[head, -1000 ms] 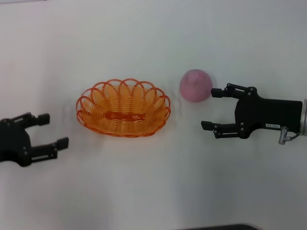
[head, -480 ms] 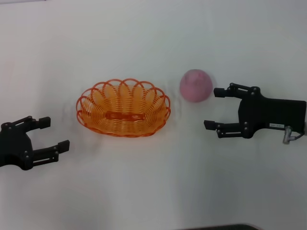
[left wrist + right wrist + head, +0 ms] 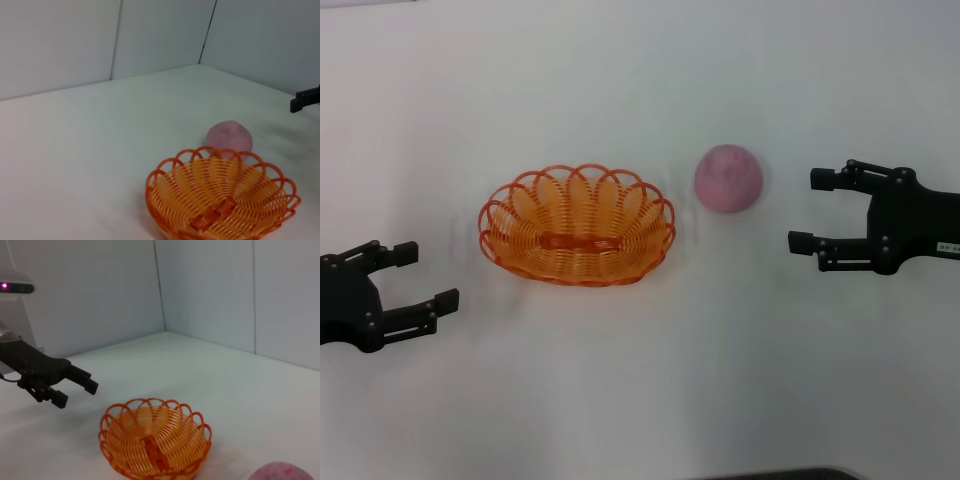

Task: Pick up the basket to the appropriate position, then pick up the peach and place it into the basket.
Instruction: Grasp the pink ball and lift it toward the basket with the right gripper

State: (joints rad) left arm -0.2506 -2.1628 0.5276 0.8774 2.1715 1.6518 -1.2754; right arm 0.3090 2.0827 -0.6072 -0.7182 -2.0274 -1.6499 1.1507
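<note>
My right gripper (image 3: 804,211), jaws open and empty, has backed away from the peach (image 3: 728,179), so no grab yet; the left gripper (image 3: 426,277) sits open beside the basket (image 3: 577,225).

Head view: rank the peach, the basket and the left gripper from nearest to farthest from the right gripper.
1. The peach: just toward the robot's left of the right gripper, apart from its open fingers.
2. The basket: mid-table, beyond the peach.
3. The left gripper: far side of the basket, open, at the robot's left edge.
</note>
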